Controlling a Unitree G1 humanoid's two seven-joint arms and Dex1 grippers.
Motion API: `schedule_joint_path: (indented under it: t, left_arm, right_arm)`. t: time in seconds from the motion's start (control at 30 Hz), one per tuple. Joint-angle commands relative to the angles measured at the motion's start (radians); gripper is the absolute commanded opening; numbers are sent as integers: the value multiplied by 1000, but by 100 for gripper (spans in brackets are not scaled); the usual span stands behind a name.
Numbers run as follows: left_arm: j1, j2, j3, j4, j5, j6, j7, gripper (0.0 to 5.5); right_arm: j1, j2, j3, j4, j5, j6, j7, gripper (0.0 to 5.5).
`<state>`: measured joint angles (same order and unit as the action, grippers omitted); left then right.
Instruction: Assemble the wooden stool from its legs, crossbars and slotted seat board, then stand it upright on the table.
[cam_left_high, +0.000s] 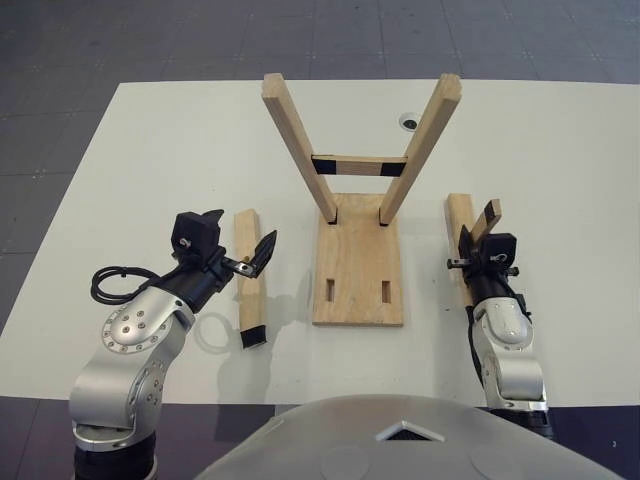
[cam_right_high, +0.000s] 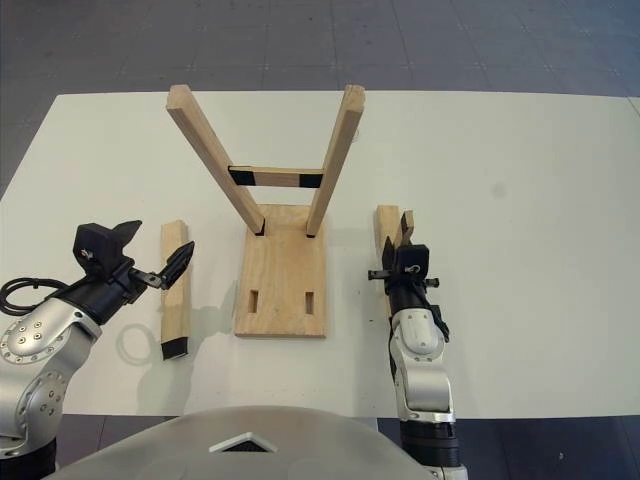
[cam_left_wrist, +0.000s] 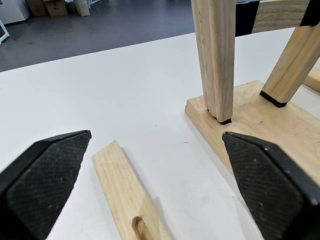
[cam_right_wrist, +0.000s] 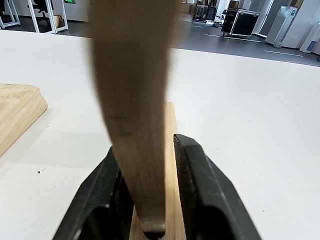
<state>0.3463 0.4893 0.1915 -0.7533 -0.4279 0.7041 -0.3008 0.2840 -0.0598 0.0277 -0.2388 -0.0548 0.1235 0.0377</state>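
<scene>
- While the flat, pale wooden seat board (cam_left_high: 358, 305) is lying at the middle of the white table (cam_left_high: 150, 170), two long wooden legs are standing in its far slots. They are the left upright leg (cam_left_high: 298, 145) and the right upright leg (cam_left_high: 422, 147), and they are spreading apart as they rise.
- A short wooden crossbar with black ends (cam_left_high: 358, 166) is joining these two legs partway up.
- A pair of rectangular slots (cam_left_high: 330, 290) is showing open in the board's half towards the table's near edge.
- A loose wooden leg with a black tip (cam_left_high: 249, 275) is lying flat just beside the board's left side. Its black tip is pointing towards the near edge, and a small rounded hole (cam_left_wrist: 139, 226) is cut into the leg.
- The left claw (cam_left_high: 237, 243) is hanging over the far end of this loose leg, its fingers spread wide and gripping nothing.
- A second loose wooden leg (cam_left_high: 458, 222) is lying flat just beside the board's right side.
- The right claw (cam_left_high: 480, 242) is pinching a short black-tipped wooden bar (cam_right_wrist: 132, 100) and holding it upright, slightly tilted, over that second leg. The bar's lower end is seemingly touching the leg.
</scene>
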Motion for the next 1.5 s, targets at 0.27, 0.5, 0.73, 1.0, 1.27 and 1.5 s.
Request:
schedule_joint_path:
  t: [0.27, 0.5, 0.73, 1.0, 1.27, 1.5]
  left_arm:
    - [-7, 2, 4, 0, -1, 14, -4, 486]
    - [-8, 1, 4, 1, -2, 12, -5, 486]
    - [-6, 2, 11, -2, -4, 13, -5, 486]
    - [-10, 0, 4, 0, 0, 8, -4, 486]
    - [-10, -1, 6, -7, -2, 12, -2, 486]
    - [-13, -2, 4, -5, -2, 12, 0, 486]
  right_arm:
    - [5, -4, 0, -128, 21, 11, 24, 330]
    - [-11, -11, -43, -322, 53, 78, 22, 451]
    - [-95, -15, -71, -522, 75, 228, 8, 545]
    - [-381, -11, -114, -457, 122, 401, -15, 545]
    - [-369, 16, -63, -421, 142, 444, -21, 422]
    - [-335, 27, -51, -433, 147, 453, -32, 308]
